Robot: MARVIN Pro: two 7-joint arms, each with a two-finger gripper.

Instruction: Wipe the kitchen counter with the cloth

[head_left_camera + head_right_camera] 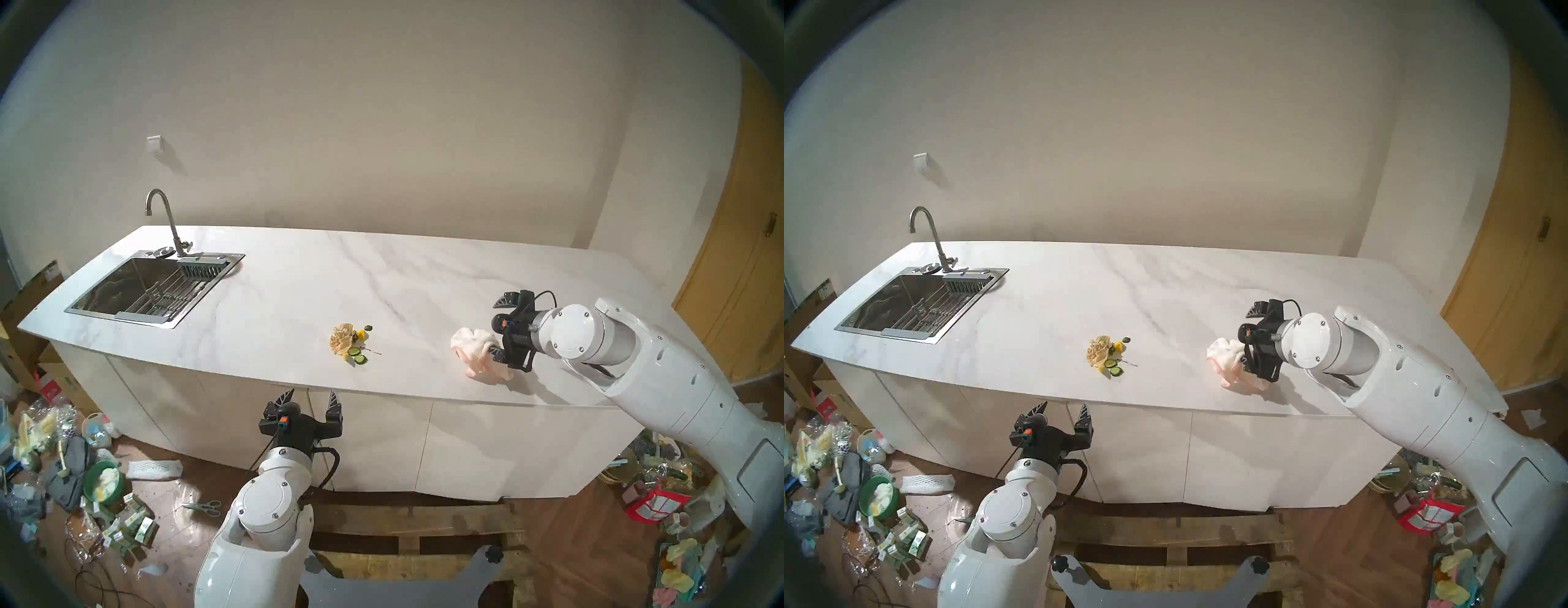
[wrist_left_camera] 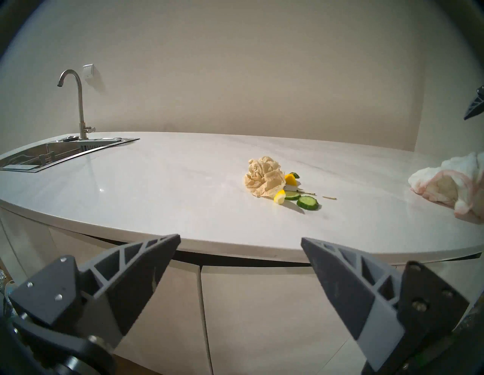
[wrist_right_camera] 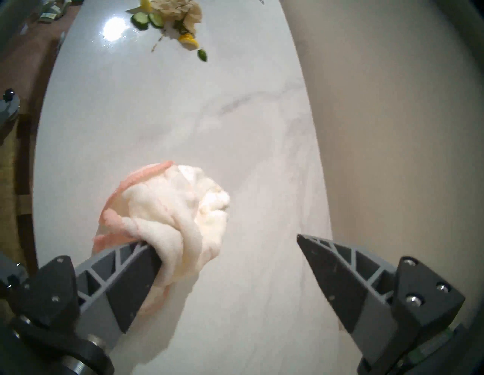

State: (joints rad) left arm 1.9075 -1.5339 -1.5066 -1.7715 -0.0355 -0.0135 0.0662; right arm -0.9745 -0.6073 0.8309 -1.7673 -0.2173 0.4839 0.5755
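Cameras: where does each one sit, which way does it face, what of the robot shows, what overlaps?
Head pair: high, looking down on the kitchen counter; both arms, left tool, right tool.
Left wrist: in front of counter edge, facing level across it; own open fingers.
Right wrist: above the cloth, looking down along the counter; own open fingers.
Shared: both wrist views show the cloth, paper wad and cucumber slices.

Counter (image 1: 297,271) w/ cloth (image 1: 477,350), paper wad (image 1: 342,338), veg scraps (image 1: 358,356).

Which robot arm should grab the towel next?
The right. Its open right gripper is right over the cloth; the left gripper sits in front of the kitchen counter edge, far off.
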